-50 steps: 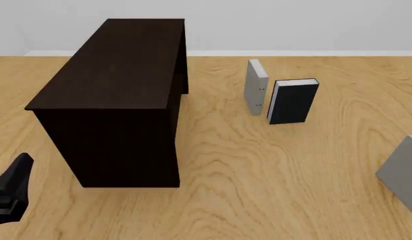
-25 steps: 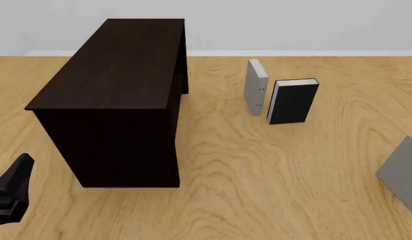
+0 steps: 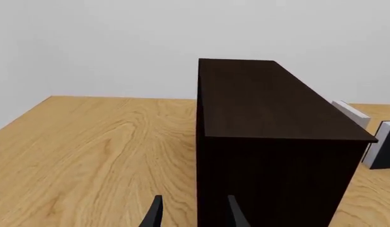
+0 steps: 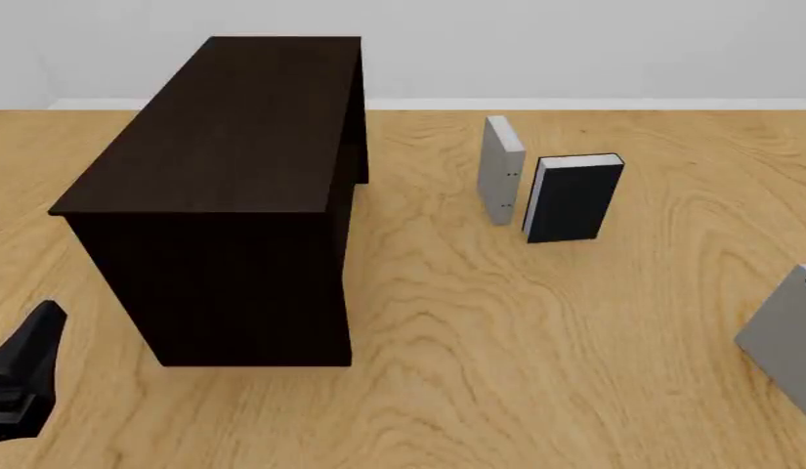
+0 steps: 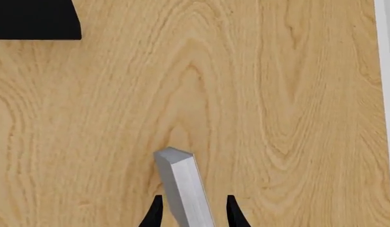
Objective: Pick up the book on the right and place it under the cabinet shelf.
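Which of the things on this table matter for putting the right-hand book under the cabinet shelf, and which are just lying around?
Part of the job:
- grey book at the table's right edge, seen between the right gripper fingers
- dark cabinet

Just lying about:
- second grey book, standing upright
- black-covered book beside it
- left gripper, idle near the cabinet

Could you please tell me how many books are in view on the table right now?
3. A light grey book stands right of the cabinet; a black-covered book stands just right of it; another grey book is at the table's right edge, between the right gripper's fingers.
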